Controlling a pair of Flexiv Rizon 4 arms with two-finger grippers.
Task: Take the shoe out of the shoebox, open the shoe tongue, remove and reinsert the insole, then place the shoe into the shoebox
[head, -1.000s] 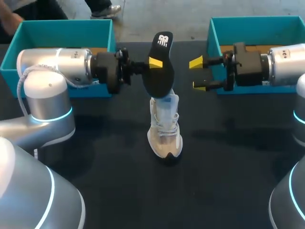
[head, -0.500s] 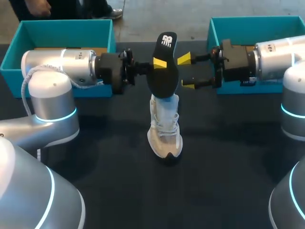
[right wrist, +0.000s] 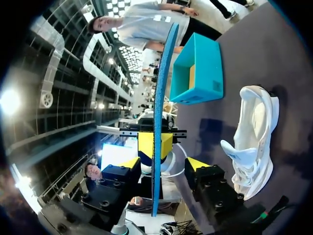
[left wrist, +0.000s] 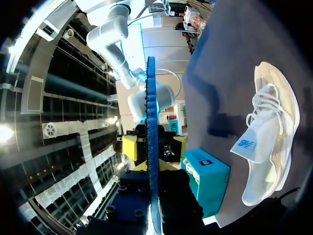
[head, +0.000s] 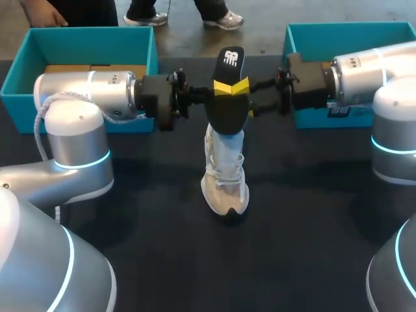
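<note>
Left jaws clamp the insole [head: 226,97] upright over the shoe [head: 225,175], mid dark counter [head: 312,214]. Right jaws open, straddling the insole. Teal shoebox [head: 91,38] at far-left corner, second shoebox [head: 351,34] at far-right.

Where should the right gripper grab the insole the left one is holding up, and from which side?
Its middle, pinching the two flat faces, coming from the edge opposite the left gripper. The insole stands upright and thin, edge-on between the right gripper's open jaws.
</note>
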